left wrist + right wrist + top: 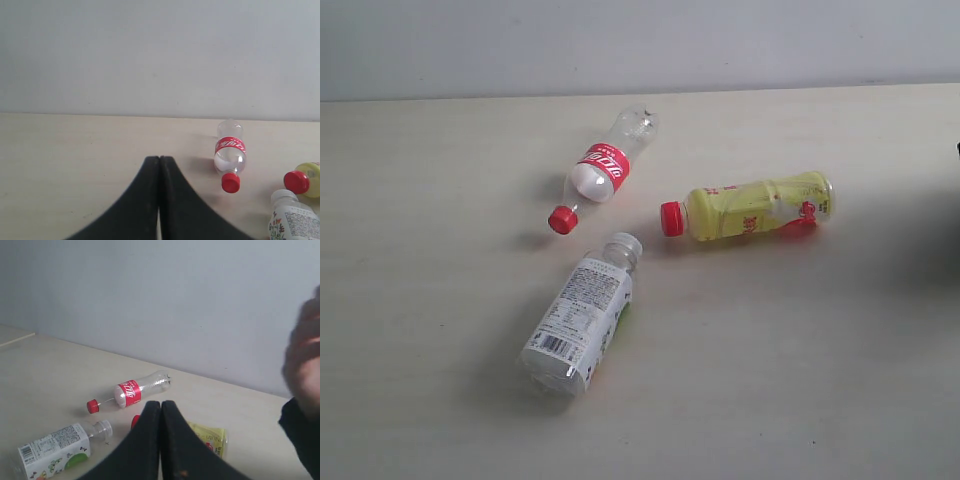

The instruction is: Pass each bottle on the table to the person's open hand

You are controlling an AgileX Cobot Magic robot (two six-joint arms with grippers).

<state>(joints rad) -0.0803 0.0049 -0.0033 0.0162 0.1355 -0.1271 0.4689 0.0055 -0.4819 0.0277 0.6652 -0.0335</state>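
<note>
Left fingers (142, 200), right fingers (145, 440) tight together; white-labelled bottle (578, 318) flat, cap toward far wall (640, 45).

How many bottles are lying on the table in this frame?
3. The red-labelled clear bottle lies farthest back, the yellow bottle to its right, and the white-labelled bottle nearest the camera. More could lie outside the views.

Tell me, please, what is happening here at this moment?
Nothing is held yet. Three bottles lie on their sides on the table: a red-labelled bottle, a yellow bottle and a white-labelled bottle. The left pincer and the right pincer are both shut and empty. A blurred person's hand shows in the right wrist view.
</note>
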